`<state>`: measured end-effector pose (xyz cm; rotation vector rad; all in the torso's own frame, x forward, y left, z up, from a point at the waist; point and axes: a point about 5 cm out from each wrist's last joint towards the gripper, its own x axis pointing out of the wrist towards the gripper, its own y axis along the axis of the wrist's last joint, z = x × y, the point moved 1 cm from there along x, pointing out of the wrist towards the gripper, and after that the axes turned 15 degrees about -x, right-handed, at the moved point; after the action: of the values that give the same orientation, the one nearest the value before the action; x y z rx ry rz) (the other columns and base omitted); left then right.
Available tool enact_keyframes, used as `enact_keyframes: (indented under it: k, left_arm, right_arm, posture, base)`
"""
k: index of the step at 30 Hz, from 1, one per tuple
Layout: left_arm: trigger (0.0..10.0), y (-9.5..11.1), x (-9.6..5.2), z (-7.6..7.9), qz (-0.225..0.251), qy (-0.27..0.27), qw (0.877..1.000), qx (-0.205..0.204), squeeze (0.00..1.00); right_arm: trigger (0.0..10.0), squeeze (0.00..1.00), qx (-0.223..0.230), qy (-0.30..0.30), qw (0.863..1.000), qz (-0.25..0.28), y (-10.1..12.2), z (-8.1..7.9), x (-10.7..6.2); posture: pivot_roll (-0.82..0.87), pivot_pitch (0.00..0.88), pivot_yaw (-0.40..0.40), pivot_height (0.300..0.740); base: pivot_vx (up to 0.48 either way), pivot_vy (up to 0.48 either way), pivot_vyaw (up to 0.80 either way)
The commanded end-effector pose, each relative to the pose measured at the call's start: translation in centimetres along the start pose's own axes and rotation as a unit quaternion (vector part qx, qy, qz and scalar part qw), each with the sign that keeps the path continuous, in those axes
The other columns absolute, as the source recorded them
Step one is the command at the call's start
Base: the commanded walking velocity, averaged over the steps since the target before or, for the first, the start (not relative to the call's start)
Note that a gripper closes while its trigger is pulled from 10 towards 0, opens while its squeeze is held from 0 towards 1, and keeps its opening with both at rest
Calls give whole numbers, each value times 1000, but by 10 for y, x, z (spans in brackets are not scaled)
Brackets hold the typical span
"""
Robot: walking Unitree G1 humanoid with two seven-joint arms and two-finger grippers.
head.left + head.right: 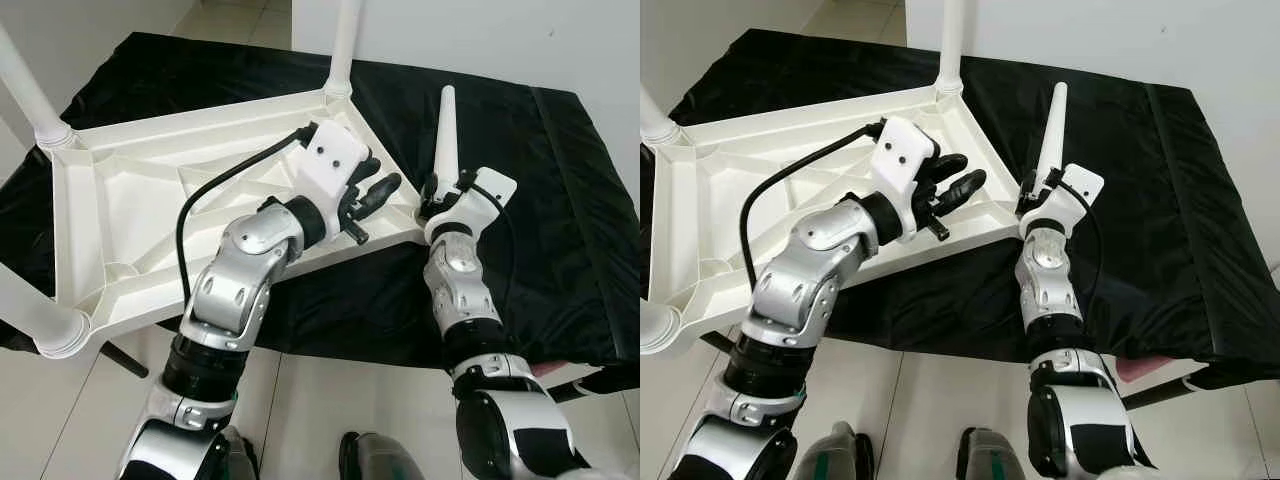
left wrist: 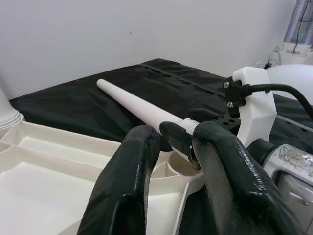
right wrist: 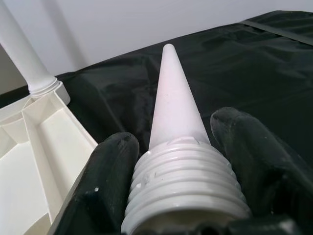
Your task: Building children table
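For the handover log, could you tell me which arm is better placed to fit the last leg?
Right: the right gripper already clasps the loose leg beside the tabletop's empty corner socket.

A black cloth (image 1: 540, 180) is covering the supporting surface, probably a table, and hanging over its near edge above the pale tiled floor (image 1: 330, 410). The white upturned tabletop (image 1: 130, 200) is lying directly on the cloth, overhanging it at the left.
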<state>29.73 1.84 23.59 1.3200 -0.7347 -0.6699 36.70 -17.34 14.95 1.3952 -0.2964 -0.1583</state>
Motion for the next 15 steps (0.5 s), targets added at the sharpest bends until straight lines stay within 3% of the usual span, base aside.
enact_keyframes:
  k: [1, 4, 9, 15]
  left_arm:
    - [10000, 1, 4, -2, 7, 29, 1000, 8, 0]
    - [10000, 2, 4, -2, 7, 28, 1000, 8, 0]
    - [10000, 5, 11, -2, 14, 20, 1000, 8, 0]
    - [10000, 7, 13, -1, 17, 17, 1000, 10, 0]
  right_arm:
    - [10000, 0, 6, -5, 1000, -16, -8, 7, -2]
    - [10000, 0, 7, -5, 1000, -17, -9, 9, -3]
    - [10000, 0, 9, 72, 996, -61, -27, -12, -15]
    - [10000, 0, 13, 71, 994, -85, -36, -13, -18]
  posture:
    - [-57, 57, 1, 740]
    - [-57, 57, 1, 740]
    - [-68, 52, 3, 740]
    - [-64, 50, 0, 740]
  base:
    - [0, 0, 0]
    - [0, 0, 0]
    - [0, 0, 0]
    - [0, 0, 0]
